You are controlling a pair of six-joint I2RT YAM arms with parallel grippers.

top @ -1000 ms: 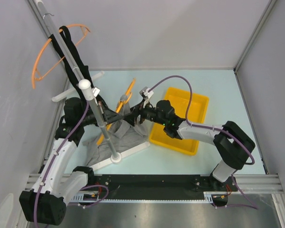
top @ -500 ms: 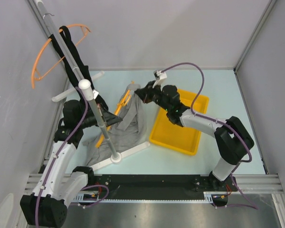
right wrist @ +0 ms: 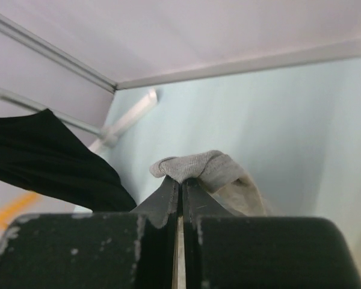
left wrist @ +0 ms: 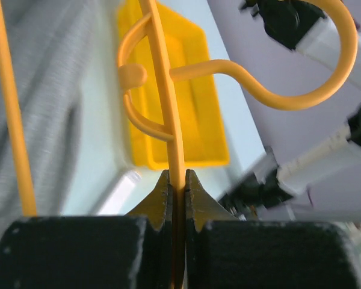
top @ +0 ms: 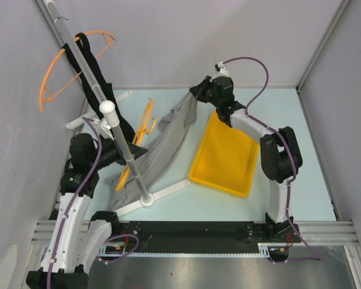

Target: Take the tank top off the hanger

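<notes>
The grey tank top (top: pixel 168 141) hangs stretched in a long diagonal band from the far middle of the table down toward the rack's base. My right gripper (top: pixel 197 96) is shut on its upper end, where a fold of grey fabric (right wrist: pixel 198 165) bunches over the fingertips of the gripper (right wrist: pixel 180 180). The orange hanger (top: pixel 143 126) lies along the band's left edge. My left gripper (top: pixel 132 158) is shut on it, and the hanger's wire (left wrist: pixel 168 108) runs straight up from between the closed jaws of the gripper (left wrist: pixel 177 180). Whether the hanger is still inside the fabric I cannot tell.
A yellow bin (top: pixel 225 156) sits right of the tank top, under the right arm. A rack pole (top: pixel 117 132) on a white cross base (top: pixel 162 192) rises in front of the left arm. On it hangs a second orange hanger (top: pixel 60 72) with a black garment (top: pixel 93 60).
The right gripper closed on the tank top and swung back toward the far wall, drawing the fabric out long. The left arm pulled the hanger slightly to the left.
</notes>
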